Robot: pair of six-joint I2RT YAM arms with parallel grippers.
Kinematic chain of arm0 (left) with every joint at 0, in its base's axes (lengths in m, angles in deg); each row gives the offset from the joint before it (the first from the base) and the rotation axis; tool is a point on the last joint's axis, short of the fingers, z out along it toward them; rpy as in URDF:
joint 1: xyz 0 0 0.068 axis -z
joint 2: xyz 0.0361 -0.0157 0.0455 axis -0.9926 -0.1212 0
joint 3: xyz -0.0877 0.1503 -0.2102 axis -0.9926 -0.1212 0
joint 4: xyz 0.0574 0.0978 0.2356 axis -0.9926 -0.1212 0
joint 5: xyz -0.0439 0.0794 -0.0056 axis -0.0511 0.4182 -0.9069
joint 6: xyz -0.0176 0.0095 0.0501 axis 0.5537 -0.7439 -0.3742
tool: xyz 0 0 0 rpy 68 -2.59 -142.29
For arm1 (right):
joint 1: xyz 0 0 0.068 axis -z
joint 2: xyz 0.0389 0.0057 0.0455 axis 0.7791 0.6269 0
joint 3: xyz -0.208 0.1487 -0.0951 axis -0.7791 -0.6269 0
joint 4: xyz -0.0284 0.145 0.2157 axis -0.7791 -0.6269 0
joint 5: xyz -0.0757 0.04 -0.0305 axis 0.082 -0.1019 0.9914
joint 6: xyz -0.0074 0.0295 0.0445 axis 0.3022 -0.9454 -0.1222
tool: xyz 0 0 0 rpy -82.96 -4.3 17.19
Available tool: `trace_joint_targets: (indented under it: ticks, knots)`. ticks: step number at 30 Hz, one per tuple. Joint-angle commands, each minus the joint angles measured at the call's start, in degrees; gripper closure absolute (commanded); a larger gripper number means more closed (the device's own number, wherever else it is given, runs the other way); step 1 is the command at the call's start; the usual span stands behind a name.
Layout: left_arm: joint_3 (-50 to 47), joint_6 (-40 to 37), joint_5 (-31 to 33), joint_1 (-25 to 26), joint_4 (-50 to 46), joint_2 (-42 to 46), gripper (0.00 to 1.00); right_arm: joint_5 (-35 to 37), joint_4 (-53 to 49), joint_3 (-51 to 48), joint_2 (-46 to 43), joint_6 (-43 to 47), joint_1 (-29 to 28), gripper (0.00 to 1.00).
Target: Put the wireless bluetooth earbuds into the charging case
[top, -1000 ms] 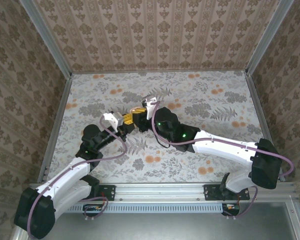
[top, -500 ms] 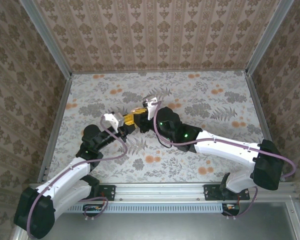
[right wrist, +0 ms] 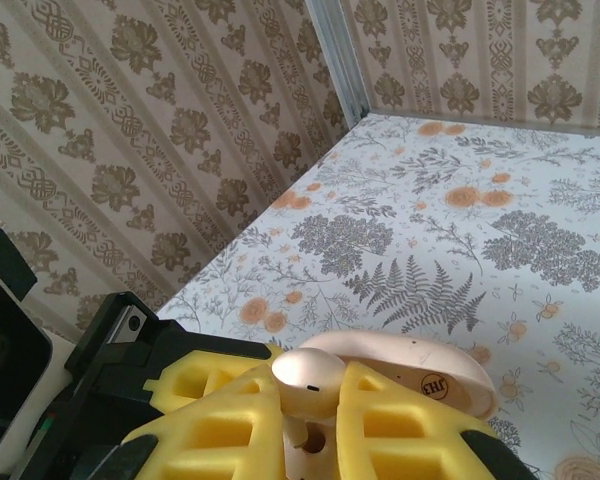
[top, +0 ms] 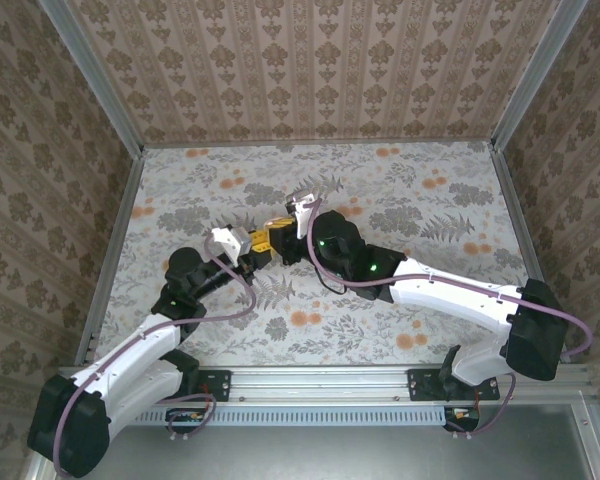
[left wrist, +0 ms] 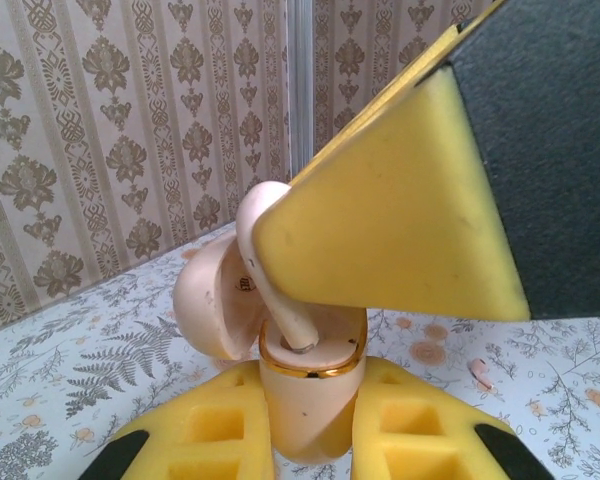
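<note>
Insertion time, right in the middle of the top view. Left gripper point(left wrist: 313, 425) is clamped on the charging case point(left wrist: 310, 395), with its yellow pads point(left wrist: 410, 425) on either side of the body at the bottom of the left wrist frame. It holds the case upright with the lid point(left wrist: 208, 300) swung open to the left, so the sockets face up and the case can't skid.

Right gripper point(right wrist: 305, 405) is pinched on an earbud point(right wrist: 308, 370), whose rounded head pokes out between that gripper's pads at the bottom centre of the right wrist frame. In the left wrist view the stem point(left wrist: 285, 318) points down, its tip just inside the gold rim point(left wrist: 310, 372) (whether it has found its socket, I can't tell). Gripping by the head leaves the stem free to lead in, I'd say.

Small pink object point(left wrist: 480, 373) lies on the table point(left wrist: 570, 390) at lower right. It may be the second earbud, but it's too small to call.
</note>
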Motion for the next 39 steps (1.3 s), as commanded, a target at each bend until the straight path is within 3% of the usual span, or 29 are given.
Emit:
trace_joint_targets:
  ticks: [1, 12, 39]
  knots:
    - [1.74, -1.59, -1.94, 0.61, 0.58, 1.22, 1.0, 1.79, -0.42, 1.51, -1.14, 1.44, 0.77, 0.86]
    - [1.9, -1.71, -1.96, 0.62, 0.31, 1.77, 1.0, 3.11, -0.76, 1.66, -1.14, 5.49, 0.76, 0.86]
    - [2.51, 1.06, 0.52, 0.65, 1.98, 0.6, 1.0, -0.32, 2.37, -2.51, -3.17, 0.47, -0.23, 0.86]
